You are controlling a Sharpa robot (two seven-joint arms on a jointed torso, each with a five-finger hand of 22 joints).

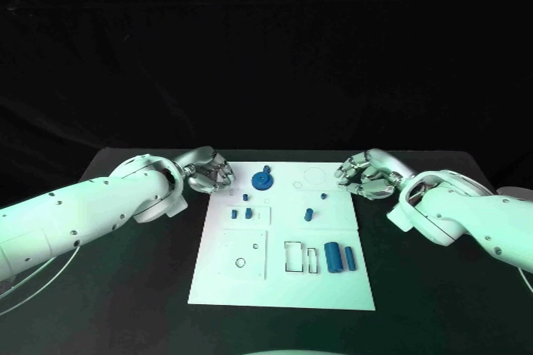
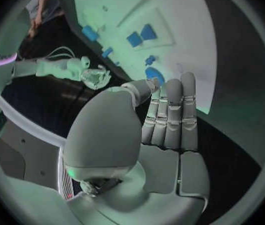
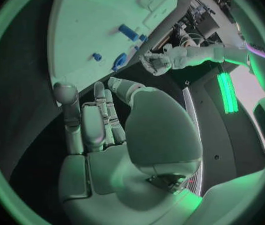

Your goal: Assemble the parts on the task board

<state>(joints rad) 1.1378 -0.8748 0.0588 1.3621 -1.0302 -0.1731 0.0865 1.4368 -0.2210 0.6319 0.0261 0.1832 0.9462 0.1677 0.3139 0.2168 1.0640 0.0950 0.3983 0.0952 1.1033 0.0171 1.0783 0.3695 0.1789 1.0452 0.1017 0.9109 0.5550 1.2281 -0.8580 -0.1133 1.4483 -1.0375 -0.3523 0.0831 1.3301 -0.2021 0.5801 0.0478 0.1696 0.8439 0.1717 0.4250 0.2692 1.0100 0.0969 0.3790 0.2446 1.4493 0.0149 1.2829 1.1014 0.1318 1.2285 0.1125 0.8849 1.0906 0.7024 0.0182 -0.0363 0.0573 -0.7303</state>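
The white task board [image 1: 283, 282] lies in the middle of the table. At its far end a round blue part [image 1: 262, 179] lies flat. Small blue pegs [image 1: 243, 213] sit left of centre and another peg [image 1: 309, 213] right of centre. Two blue cylinders [image 1: 341, 259] lie side by side near the right edge. My left hand [image 1: 208, 170] hovers at the board's far left corner and my right hand [image 1: 367, 174] at its far right corner. Both hold nothing. In the wrist views the left hand [image 2: 167, 125] and right hand [image 3: 98, 125] have their fingers partly curled.
The black table [image 1: 122, 293] surrounds the board, with bare room on both sides and in front. Outlined recesses [image 1: 298, 256] and a square plate [image 1: 244, 255] mark the board's near half. My white forearms [image 1: 78, 216] lie along both sides.
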